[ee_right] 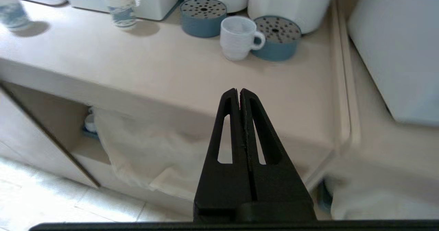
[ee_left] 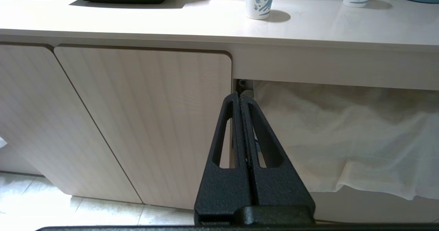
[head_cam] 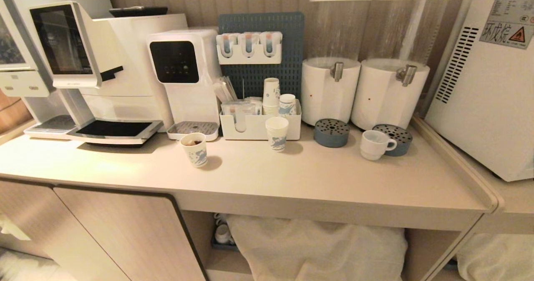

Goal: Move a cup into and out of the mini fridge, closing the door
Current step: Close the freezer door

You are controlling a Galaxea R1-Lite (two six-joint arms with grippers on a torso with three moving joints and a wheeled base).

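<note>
While both arms point toward the counter, nothing is gripped.
From largest to smallest: the white boxy mini fridge [head_cam: 488,85] with vent slots stands at three o'clock on the beige countertop [head_cam: 292,176]; the squat white ceramic cup [ee_right: 239,37] sits at twelve o'clock from the right gripper [ee_right: 239,93], well apart, handle toward the fridge. Right arm seems nearer. Right fingers are pressed together; left gripper [ee_left: 239,97] likewise, empty.

I note the white cup [head_cam: 374,144] upright on the counter, handle toward the fridge [head_cam: 486,85], touching a blue drip tray; door unseen.
</note>
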